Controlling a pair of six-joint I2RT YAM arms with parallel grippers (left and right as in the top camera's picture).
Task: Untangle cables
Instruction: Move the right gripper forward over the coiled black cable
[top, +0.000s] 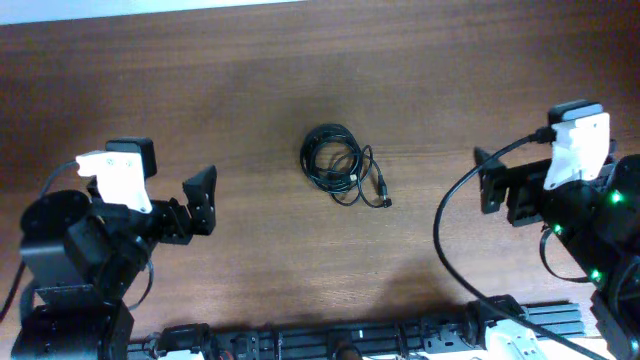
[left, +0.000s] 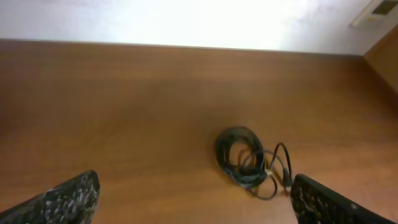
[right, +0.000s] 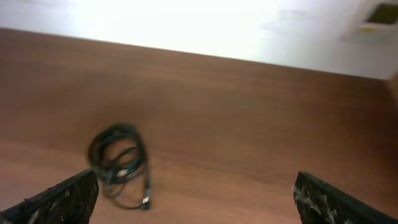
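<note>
Close by, the left hand hovers over its side of the wooden counter with its fingers spread apart and nothing between them. The right hand on the opposite side is parted and empty too. Further in, about midway between them and well apart from both, the cables lie on the counter in a small loose black coil, with one slack loop trailing toward the right arm's side and ending in a small dark plug.
</note>
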